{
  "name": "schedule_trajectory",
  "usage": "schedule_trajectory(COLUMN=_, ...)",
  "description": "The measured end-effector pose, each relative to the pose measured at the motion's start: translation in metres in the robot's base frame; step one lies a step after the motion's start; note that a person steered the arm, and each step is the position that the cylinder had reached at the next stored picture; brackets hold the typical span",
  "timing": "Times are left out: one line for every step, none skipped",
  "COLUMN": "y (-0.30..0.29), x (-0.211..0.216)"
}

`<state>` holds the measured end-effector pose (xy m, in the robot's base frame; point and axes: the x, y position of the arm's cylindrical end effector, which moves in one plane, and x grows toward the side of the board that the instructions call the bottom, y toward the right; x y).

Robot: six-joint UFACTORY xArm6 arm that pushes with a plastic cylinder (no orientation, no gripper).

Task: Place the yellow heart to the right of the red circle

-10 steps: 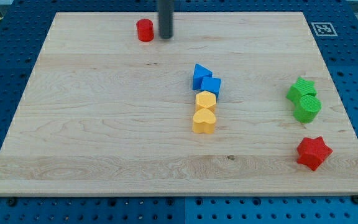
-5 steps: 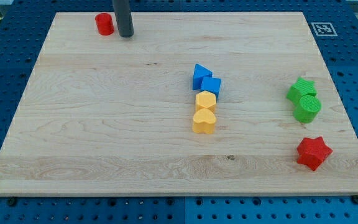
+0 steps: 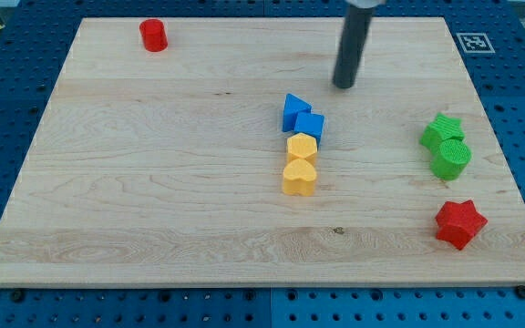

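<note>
The yellow heart [image 3: 299, 178] lies near the board's middle, lowest in a short column of blocks. Just above it and touching it sits a yellow hexagon [image 3: 302, 148]. The red circle [image 3: 153, 35] stands far off at the view's top left, near the board's top edge. My tip [image 3: 344, 86] rests on the board above and to the right of the column, apart from every block, well to the right of the red circle.
A blue cube [image 3: 310, 126] and a blue triangle [image 3: 293, 110] top the column above the yellow hexagon. A green star [image 3: 443, 131] and a green circle [image 3: 451, 158] sit at the view's right, with a red star [image 3: 459, 223] below them.
My tip pushed the red circle left along the top edge, then left it and swung far right and slightly down. The other blocks have not moved.
</note>
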<state>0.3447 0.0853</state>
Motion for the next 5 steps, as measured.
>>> schedule_trajectory(y=-0.083, x=0.000)
schedule_trajectory(y=-0.155, x=0.026)
schedule_trajectory(y=-0.164, x=0.107)
schedule_trajectory(y=-0.147, x=0.178)
schedule_trajectory(y=-0.085, x=0.182)
